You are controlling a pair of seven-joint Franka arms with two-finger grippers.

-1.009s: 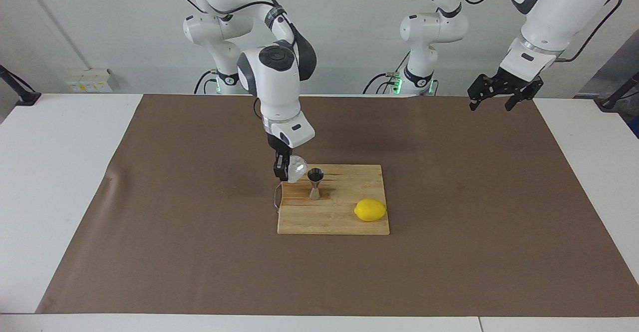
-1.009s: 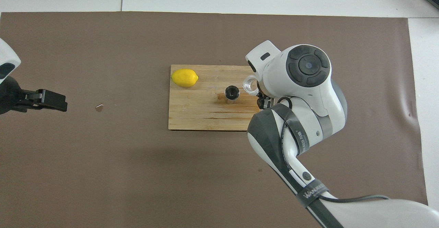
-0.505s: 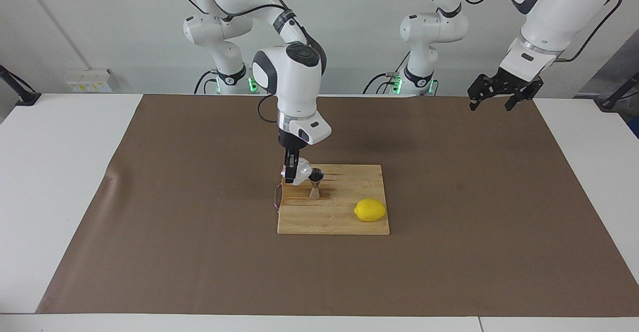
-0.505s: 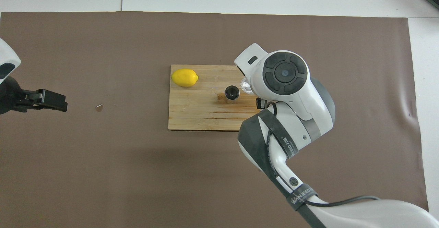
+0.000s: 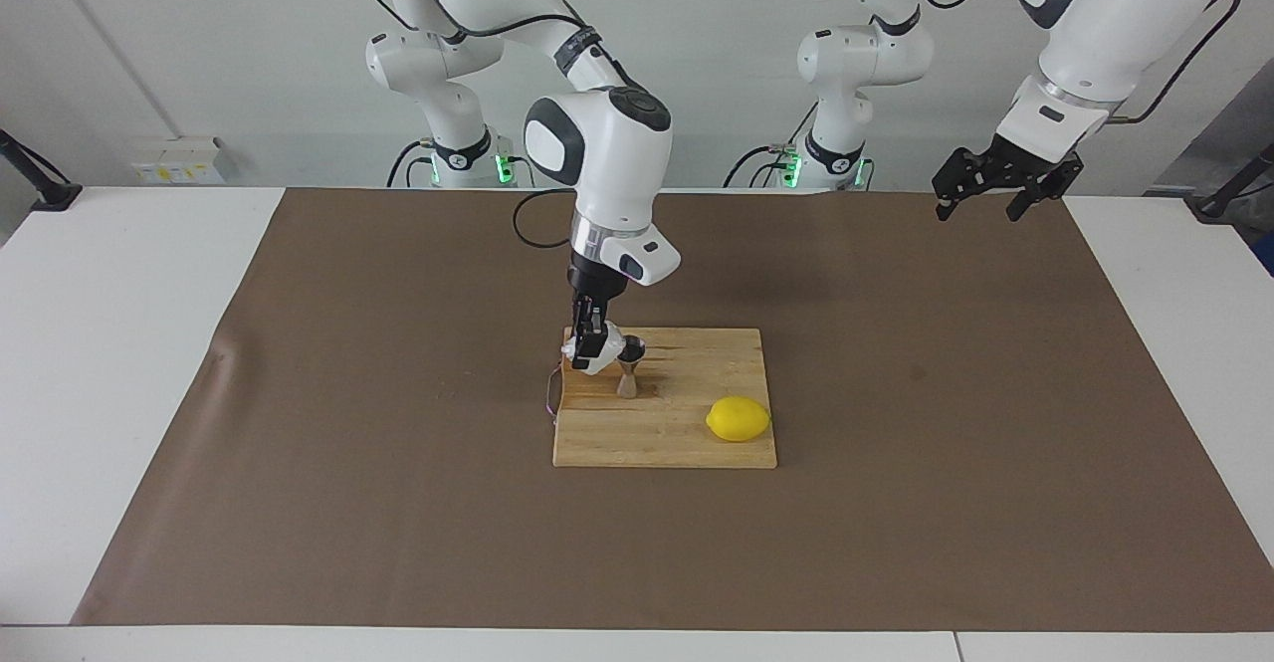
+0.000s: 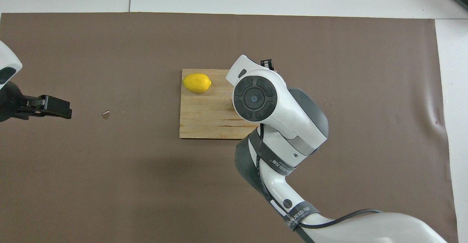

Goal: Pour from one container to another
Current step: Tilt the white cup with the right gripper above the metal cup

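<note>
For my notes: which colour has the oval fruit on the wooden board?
Yellow lemon, clearest in the facing view.

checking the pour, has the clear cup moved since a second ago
Yes. The right gripper has carried the clear cup toward the steel jigger, which stands unmoved on the cutting board.

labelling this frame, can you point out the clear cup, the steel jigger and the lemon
clear cup [image 5: 597,355], facing view, whitish body below the right claw's fingers
steel jigger [image 5: 628,379], facing view, lower cone just under the narrow waist
lemon [image 5: 739,418], facing view, middle of the yellow peel
</note>
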